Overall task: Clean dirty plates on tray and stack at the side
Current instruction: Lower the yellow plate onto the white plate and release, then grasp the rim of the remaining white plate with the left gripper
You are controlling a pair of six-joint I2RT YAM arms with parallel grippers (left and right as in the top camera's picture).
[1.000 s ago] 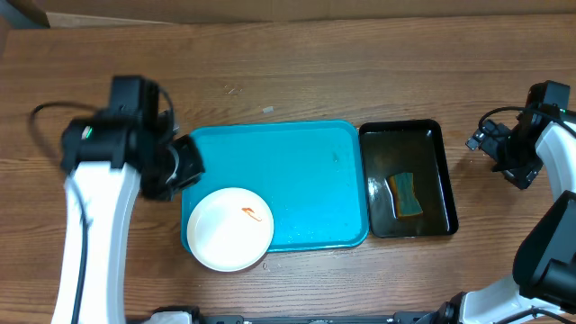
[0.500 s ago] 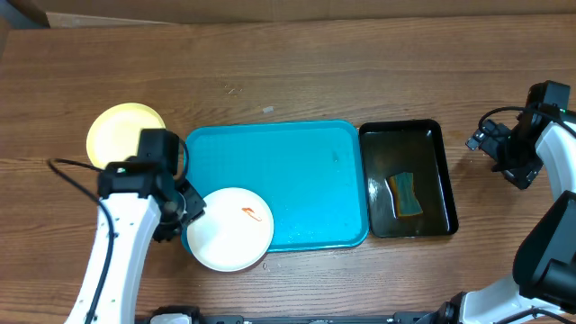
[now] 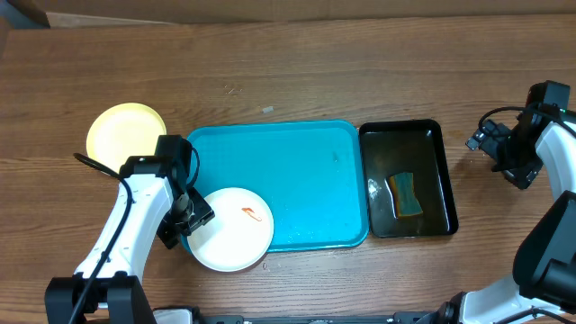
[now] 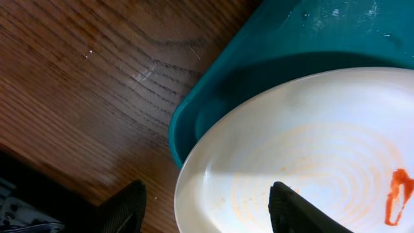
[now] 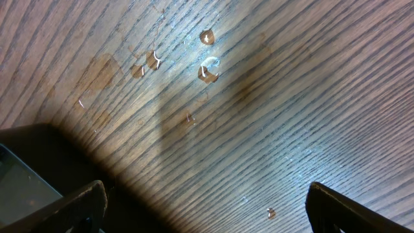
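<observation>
The left gripper (image 3: 194,214) had its two fingers (image 4: 127,206) apart, a fair gap between them. In the left wrist view they straddled the near rim of the round white plate (image 4: 310,162): one finger stood over the bare brown wooden table (image 4: 84,84) and the other over the plate's face. Whether either finger touched the plate cannot be told, and nothing was clamped.

The right gripper (image 5: 206,194) hung off to the right side with its fingers spread very wide, holding nothing, above wood that bore a few water drops (image 5: 207,68).

The white plate (image 3: 229,229) lay flat on the front-left corner of the large turquoise-blue rectangular plastic tray (image 3: 297,171), its edge hanging out past the tray's rim (image 4: 194,123). A small orange-red smear (image 3: 253,214) sat right of its centre. Being round, it had no long axis; the tray's long side ran left to right.

A pale yellow-green round plate (image 3: 124,132) lay flat on the table, just left of the tray's far-left corner. A black rectangular tub (image 3: 400,127) with a sponge (image 3: 407,195) in it stood just beside the tray's right end.
</observation>
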